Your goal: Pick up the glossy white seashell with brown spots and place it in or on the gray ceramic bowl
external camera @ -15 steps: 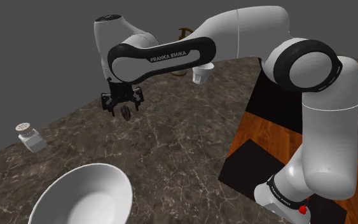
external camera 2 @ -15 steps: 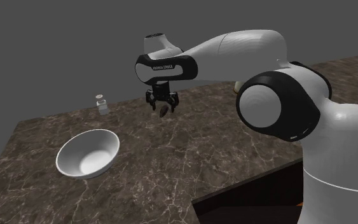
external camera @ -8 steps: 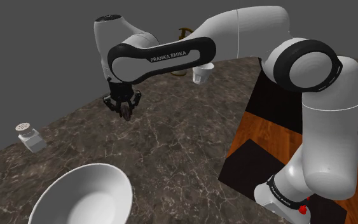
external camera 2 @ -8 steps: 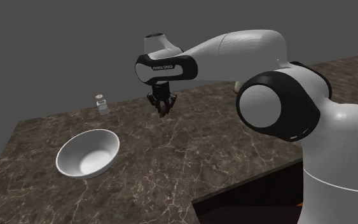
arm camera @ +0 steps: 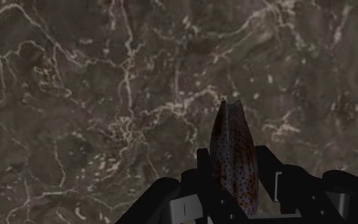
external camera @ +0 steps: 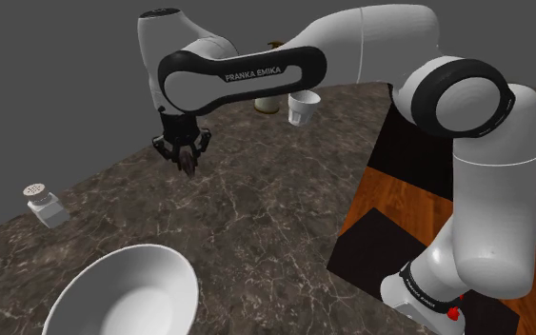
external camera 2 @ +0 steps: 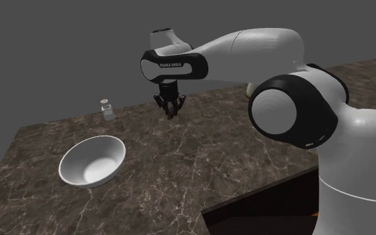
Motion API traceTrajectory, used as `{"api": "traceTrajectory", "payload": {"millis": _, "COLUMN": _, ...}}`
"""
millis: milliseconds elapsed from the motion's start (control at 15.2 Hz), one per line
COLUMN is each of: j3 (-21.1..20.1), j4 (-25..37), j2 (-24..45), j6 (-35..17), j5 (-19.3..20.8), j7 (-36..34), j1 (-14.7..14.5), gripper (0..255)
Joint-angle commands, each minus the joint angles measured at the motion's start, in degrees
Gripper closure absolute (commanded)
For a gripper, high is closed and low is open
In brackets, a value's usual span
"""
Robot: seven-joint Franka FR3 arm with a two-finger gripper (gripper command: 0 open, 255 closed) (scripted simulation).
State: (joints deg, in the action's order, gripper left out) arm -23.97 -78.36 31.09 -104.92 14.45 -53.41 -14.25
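A long narrow seashell (arm camera: 233, 159), pale with dense brown spots, is clasped between the two black fingers of my gripper (arm camera: 234, 184). The shell (external camera: 188, 164) hangs a little above the dark marble counter (external camera: 256, 209), with the gripper (external camera: 186, 160) shut on it at the far middle of the shoulder view. From the second exterior view the gripper (external camera 2: 171, 110) holds the dark shell (external camera 2: 171, 113) well to the right of the bowl. The wide white bowl (external camera: 123, 295) (external camera 2: 93, 160) stands upright and empty near the counter's front left edge.
A small white shaker (external camera: 45, 205) (external camera 2: 106, 110) stands near the counter's left back edge. A white cup (external camera: 301, 108) and a tan jar (external camera: 268, 99) sit behind the arm. The stand (external camera: 418, 219) rises at the shoulder view's lower right.
The fingers went from wide apart to closed on the shell. The gripper has since risen slightly with the shell in it.
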Motion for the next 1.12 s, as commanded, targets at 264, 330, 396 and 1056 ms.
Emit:
{"api": "traceTrajectory", "payload": {"millis": 264, "j3": -0.24, "j4": 3.51, "j2": -0.76, "j6": 4.18, "j5": -0.42, "j7": 0.47, "j1": -0.29, "gripper": 255}}
{"api": "traceTrajectory", "payload": {"millis": 330, "j3": -0.27, "j4": 4.25, "j2": -0.79, "j6": 4.93, "j5": -0.46, "j7": 0.54, "j1": -0.37, "gripper": 255}}
{"api": "traceTrajectory", "payload": {"millis": 396, "j3": -0.29, "j4": 5.01, "j2": -0.80, "j6": 5.69, "j5": -0.49, "j7": 0.62, "j1": -0.47, "gripper": 255}}
{"api": "traceTrajectory", "payload": {"millis": 1056, "j3": -0.35, "j4": 14.36, "j2": 0.13, "j6": 13.95, "j5": -0.35, "j7": 1.31, "j1": -1.93, "gripper": 255}}
